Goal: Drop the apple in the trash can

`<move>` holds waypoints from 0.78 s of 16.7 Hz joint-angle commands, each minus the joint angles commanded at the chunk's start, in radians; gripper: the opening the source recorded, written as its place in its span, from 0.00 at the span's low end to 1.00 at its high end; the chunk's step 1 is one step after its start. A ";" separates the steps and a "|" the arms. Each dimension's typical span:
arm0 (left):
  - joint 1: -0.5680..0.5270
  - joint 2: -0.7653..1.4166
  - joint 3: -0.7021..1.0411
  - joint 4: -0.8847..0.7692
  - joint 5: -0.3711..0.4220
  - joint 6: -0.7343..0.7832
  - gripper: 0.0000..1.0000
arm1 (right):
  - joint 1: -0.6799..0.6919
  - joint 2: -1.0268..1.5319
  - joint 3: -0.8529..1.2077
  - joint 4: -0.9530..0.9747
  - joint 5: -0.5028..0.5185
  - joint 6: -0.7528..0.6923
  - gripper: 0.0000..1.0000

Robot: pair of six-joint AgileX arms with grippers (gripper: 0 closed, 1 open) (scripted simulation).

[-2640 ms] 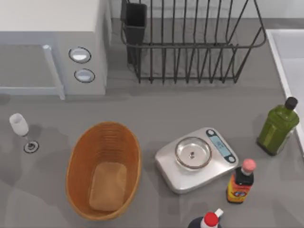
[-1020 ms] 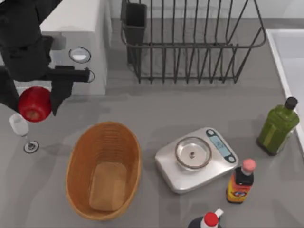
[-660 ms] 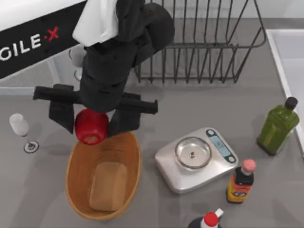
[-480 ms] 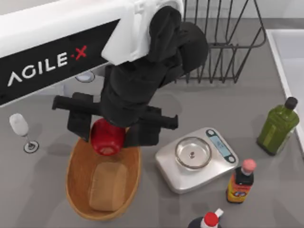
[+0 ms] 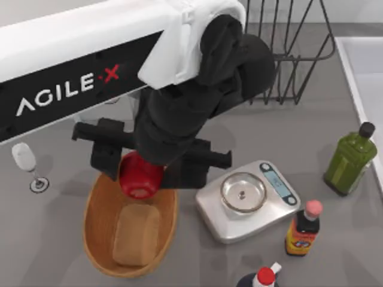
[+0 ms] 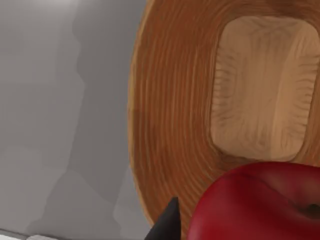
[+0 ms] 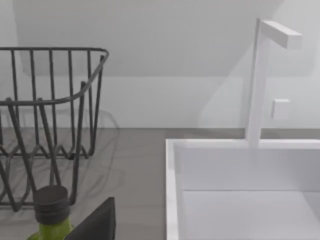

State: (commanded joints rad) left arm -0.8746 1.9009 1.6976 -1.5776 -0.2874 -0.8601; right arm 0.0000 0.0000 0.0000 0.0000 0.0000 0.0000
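Note:
The apple [image 5: 140,177] is glossy red and hangs above the far end of the oval wicker basket [image 5: 99,239]. My left gripper [image 5: 143,170] is shut on the apple, one black finger on each side of it. In the left wrist view the apple [image 6: 255,205] is close up, with one black fingertip [image 6: 167,224] beside it and the basket [image 6: 170,125] below, its flat pale bottom bare. The trash can is this basket. A dark piece of my right gripper [image 7: 95,222] shows beside a green bottle [image 7: 50,212] near the sink.
Right of the basket stands a silver kitchen scale [image 5: 245,200]. A green bottle [image 5: 350,158], a sauce bottle [image 5: 302,230] and a red-capped dark bottle [image 5: 260,278] stand at the right and front. A wine glass [image 5: 25,161] is left, a wire dish rack [image 5: 287,54] behind.
My left arm swung in from the left with the apple in its grip. It moved right past the wine glass to above the basket's far end.

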 joint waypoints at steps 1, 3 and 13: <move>0.003 -0.002 -0.012 0.012 0.000 0.003 0.00 | 0.000 0.000 0.000 0.000 0.000 0.000 1.00; 0.012 -0.009 -0.061 0.060 -0.002 0.012 0.00 | 0.000 0.000 0.000 0.000 0.000 0.000 1.00; 0.047 -0.023 -0.294 0.284 -0.013 0.050 0.00 | 0.000 0.000 0.000 0.000 0.000 0.000 1.00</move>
State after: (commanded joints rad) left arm -0.8274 1.8782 1.4035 -1.2934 -0.3001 -0.8105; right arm 0.0000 0.0000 0.0000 0.0000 0.0000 0.0000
